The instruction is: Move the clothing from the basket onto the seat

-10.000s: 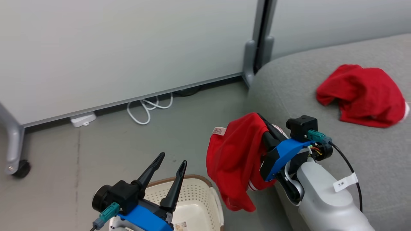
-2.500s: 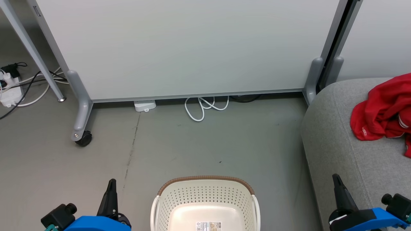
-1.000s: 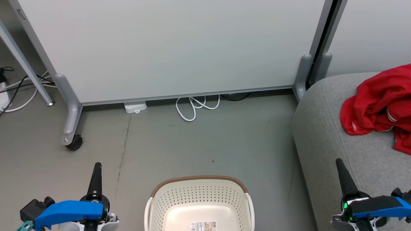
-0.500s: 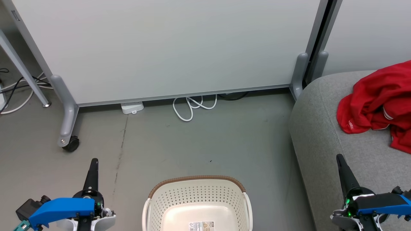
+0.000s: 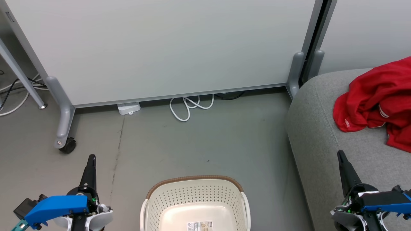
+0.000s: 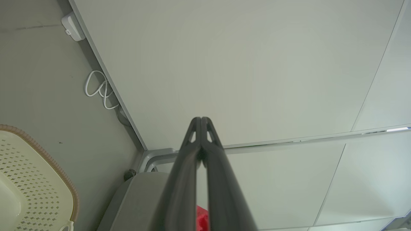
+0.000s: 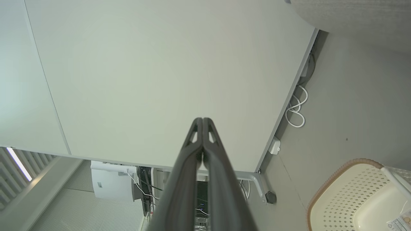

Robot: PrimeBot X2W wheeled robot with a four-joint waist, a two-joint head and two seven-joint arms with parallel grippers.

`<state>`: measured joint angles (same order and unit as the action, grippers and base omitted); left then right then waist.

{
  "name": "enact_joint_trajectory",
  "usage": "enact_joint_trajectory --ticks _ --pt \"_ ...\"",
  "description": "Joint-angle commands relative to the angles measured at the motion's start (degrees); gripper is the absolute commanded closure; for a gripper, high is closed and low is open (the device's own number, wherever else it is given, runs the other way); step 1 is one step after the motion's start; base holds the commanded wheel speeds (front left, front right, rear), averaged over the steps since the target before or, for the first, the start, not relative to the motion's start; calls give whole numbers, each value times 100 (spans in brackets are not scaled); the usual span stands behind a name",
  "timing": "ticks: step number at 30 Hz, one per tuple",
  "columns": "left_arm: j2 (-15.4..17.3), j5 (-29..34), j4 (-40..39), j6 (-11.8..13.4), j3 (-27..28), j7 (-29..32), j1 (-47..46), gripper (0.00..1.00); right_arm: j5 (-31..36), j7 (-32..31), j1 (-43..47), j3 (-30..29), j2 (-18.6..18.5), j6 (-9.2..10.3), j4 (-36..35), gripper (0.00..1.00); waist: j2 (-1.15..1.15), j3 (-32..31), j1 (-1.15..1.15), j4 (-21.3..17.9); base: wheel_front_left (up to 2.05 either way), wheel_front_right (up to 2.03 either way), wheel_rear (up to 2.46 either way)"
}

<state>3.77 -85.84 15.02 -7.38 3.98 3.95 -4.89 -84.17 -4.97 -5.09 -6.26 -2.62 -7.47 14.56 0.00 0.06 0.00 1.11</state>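
Red clothing (image 5: 375, 102) lies heaped on the light-grey seat (image 5: 318, 128) at the right of the head view; a sliver of it (image 6: 201, 218) peeks between the fingers in the left wrist view. The cream basket (image 5: 192, 199) with a brown rim stands on the floor at bottom centre, holding nothing but a label on its bottom; it also appears as the basket (image 6: 38, 179) and the basket (image 7: 356, 195) in the wrist views. My left gripper (image 5: 91, 158) is shut and empty at lower left, left of the basket. My right gripper (image 5: 339, 154) is shut and empty at lower right, over the seat's front part.
A pale partition panel (image 5: 160, 48) on grey wheeled feet (image 5: 62, 141) stands behind the basket. A white cable loop (image 5: 188, 107) and a small white box (image 5: 128, 108) lie at its base. Bare grey floor (image 5: 199, 141) spreads between partition, basket and seat.
The head camera has shifted a little, sliding the scene leftward. Both grippers stay shut and low at the frame's bottom corners. The clothing lies still on the seat.
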Motion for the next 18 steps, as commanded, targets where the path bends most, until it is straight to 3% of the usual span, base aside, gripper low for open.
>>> enact_joint_trajectory --ticks 1,18 --pt "0 -108 -48 -17 48 36 -106 100 -135 -43 -85 -17 -37 -4 -42 100 0 1 0 -10 0 0 0" --pt "-40 -692 -112 -20 210 218 -162 100 -803 -160 -146 -32 -42 -4 -65 100 0 11 0 -103 0 0 0"
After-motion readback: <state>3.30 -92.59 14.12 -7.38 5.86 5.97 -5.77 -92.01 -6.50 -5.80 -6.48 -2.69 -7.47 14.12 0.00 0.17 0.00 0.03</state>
